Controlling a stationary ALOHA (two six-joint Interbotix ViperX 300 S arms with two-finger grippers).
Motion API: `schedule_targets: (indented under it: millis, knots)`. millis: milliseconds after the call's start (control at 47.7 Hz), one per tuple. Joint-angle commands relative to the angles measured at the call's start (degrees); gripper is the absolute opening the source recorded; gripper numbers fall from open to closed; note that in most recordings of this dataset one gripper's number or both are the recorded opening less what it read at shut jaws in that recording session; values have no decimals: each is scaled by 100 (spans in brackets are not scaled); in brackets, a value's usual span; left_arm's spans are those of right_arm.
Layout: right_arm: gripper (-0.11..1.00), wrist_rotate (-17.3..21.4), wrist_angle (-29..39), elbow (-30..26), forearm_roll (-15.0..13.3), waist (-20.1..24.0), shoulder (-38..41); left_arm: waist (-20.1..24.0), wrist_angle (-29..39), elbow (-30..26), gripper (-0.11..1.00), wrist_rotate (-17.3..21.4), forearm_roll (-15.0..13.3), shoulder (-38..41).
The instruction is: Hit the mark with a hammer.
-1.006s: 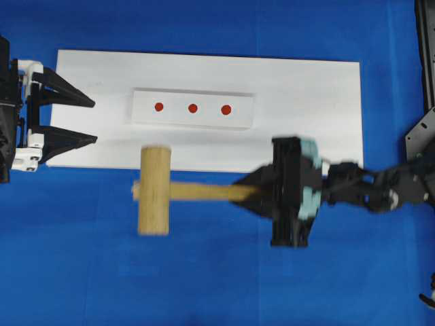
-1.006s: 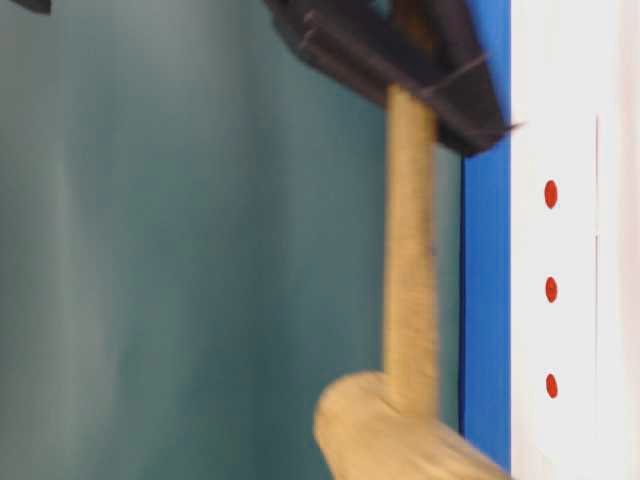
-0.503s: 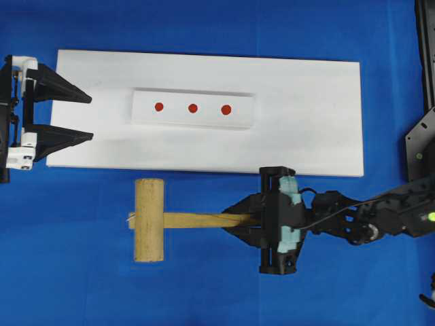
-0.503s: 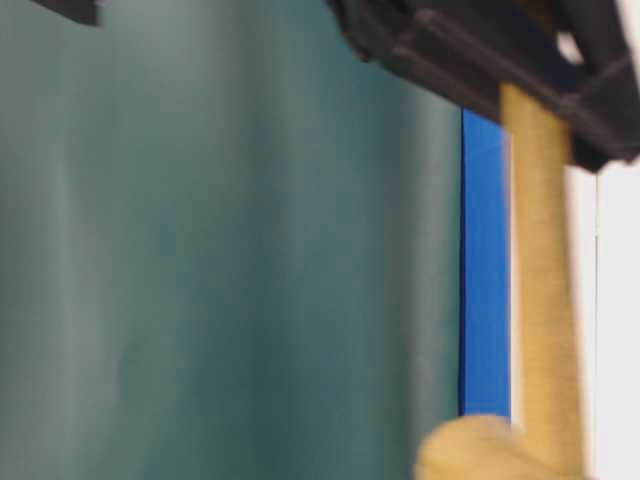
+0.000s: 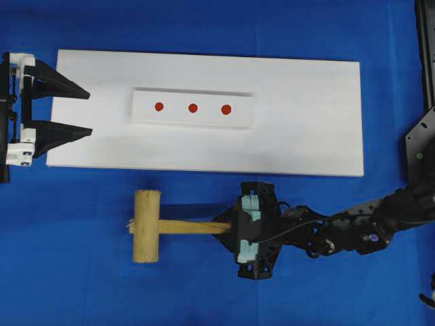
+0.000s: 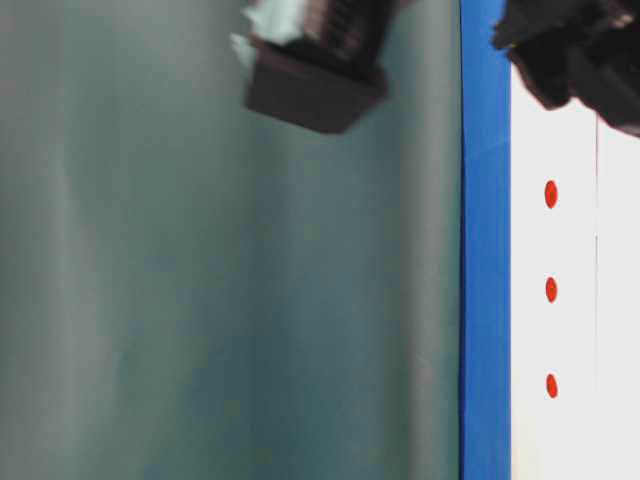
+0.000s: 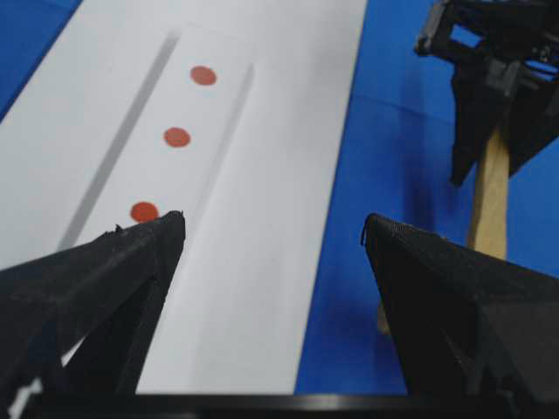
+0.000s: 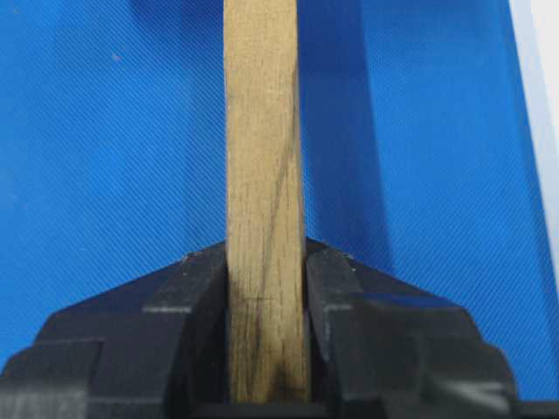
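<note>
The hammer (image 5: 146, 226), a light-wood mallet, lies level over the blue cloth in front of the white board, head to the left. Its squared handle (image 8: 262, 175) runs right into my right gripper (image 5: 228, 227), which is shut on it. Three red marks (image 5: 192, 109) sit in a row on a raised white strip (image 5: 241, 112) on the board, well away from the hammer head. My left gripper (image 5: 87, 112) hovers open over the board's left end, nothing between its fingers. From the left wrist view the marks (image 7: 176, 137) lie ahead and the handle (image 7: 489, 192) to the right.
The white board (image 5: 306, 136) lies on the blue cloth (image 5: 81, 285). Black arm hardware (image 5: 421, 136) stands at the right edge. In the table-level view the marks (image 6: 551, 289) show at right and blurred gripper parts (image 6: 310, 70) at the top.
My right gripper has carried the hammer away from the board, toward the front of the table and slightly left, and the hammer has left the table-level view. The left gripper has barely moved.
</note>
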Motion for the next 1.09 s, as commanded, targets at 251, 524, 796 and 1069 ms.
schedule_targets:
  millis: [251,524,796,1069]
  knots:
    - [8,-18,114,-211,0,-9,105,202,-35,-26,79,35,-9,18]
    - [8,-26,220,-185,-9,-18,167,237,-35,-26,79,35,-9,9]
    - [68,-44,176,-193,0,-18,246,246,-18,-26,79,0,-9,9]
    - [85,-202,176,-70,-79,-62,-431,246,0,-26,79,-35,-9,0]
